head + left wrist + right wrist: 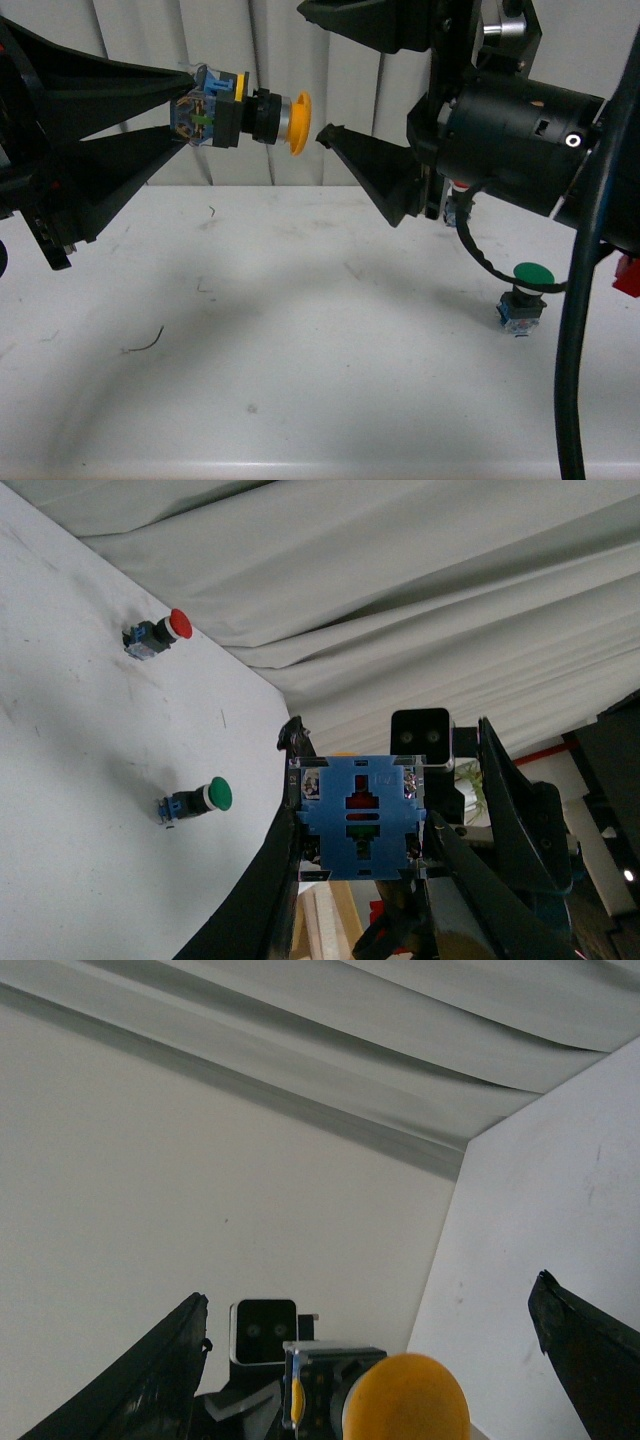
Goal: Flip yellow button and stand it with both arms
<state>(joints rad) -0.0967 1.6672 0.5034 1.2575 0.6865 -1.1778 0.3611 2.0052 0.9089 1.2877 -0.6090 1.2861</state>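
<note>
Yellow button [262, 115] midair in left gripper [188, 103]; green-capped switch [527, 292] behind black cable [478, 250].

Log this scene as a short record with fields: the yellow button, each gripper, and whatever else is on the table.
left gripper: shut on the blue base of the yellow button
right gripper: open, fingers spread near the yellow cap, not gripping
yellow button: in the air above the white table, horizontal, cap toward the right gripper
green button: standing on the table, cap up
red button: on the table, apart from the green one
</note>
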